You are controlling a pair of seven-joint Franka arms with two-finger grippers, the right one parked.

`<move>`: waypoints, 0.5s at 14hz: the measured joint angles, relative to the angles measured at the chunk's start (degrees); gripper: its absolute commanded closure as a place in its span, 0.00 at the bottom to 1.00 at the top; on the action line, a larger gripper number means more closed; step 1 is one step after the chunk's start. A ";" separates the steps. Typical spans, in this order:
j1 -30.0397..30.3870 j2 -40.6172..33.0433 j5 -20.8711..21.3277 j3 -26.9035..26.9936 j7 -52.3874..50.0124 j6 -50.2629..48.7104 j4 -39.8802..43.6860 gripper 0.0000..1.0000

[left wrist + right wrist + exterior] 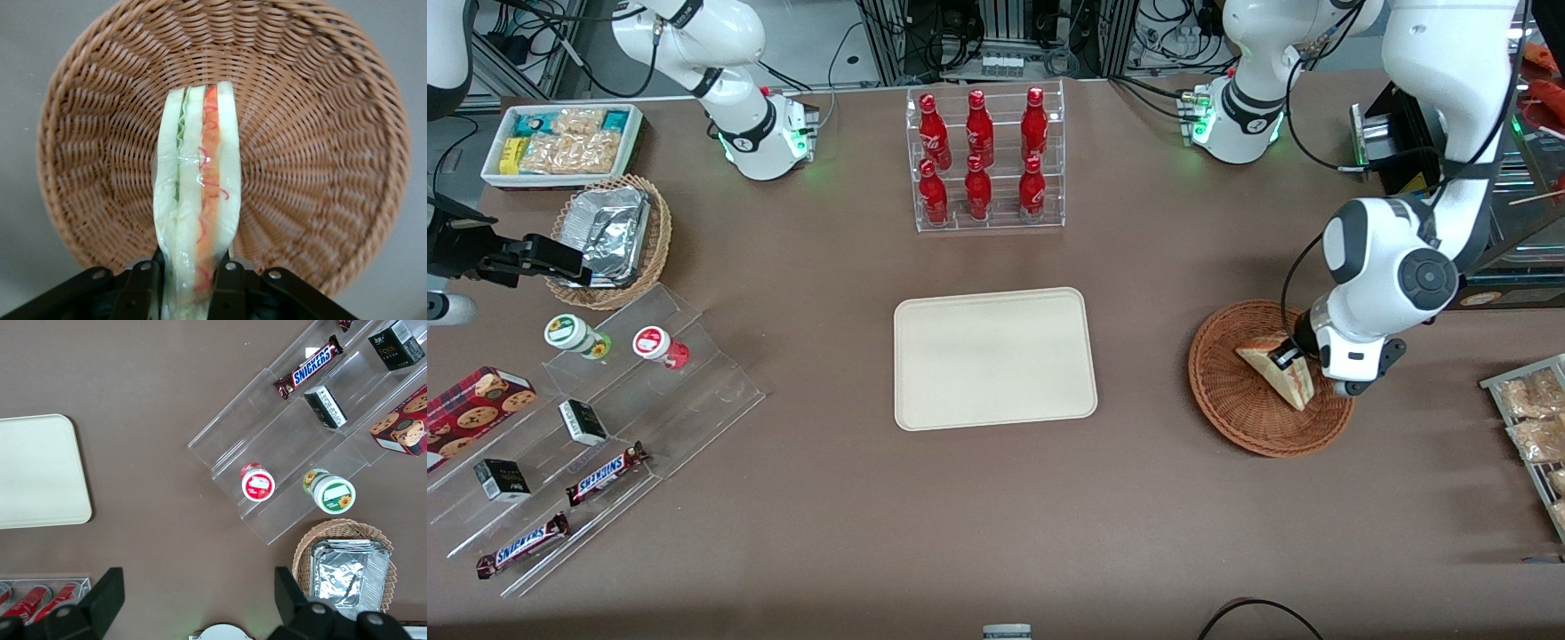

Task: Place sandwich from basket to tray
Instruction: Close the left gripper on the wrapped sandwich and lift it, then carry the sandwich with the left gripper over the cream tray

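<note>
Step in hand: grasp stage; the tool sits high over the basket's floor, its 2 fingers pressed against either face of the sandwich, so it is clamped on the wedge.
Sandwich: on edge in the basket, filling layers facing the wrist camera; whether it has lifted clear of the wicker cannot be told.
Next move (judgement): raise the wedge above the basket rim, carry it toward the parked arm's end of the table, and lower it onto the tray.
Tray: bare, well apart from the basket.
Table: brown and matte.
Room: a clear rack of 6 red bottles stands farther from the front camera than the tray; cabling and frames lie at the table's edge.
</note>
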 measured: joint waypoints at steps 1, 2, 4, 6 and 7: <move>-0.14 -0.71 0.02 -0.36 1.42 -3.06 1.62 1.00; -0.56 -1.19 0.03 -0.86 3.32 -6.07 3.52 1.00; -2.55 -1.40 0.03 -1.82 6.00 -9.83 6.76 1.00; -5.99 -1.34 0.03 -2.30 7.14 -10.63 8.13 1.00; -8.32 -1.16 0.03 -2.46 7.28 -10.63 8.33 1.00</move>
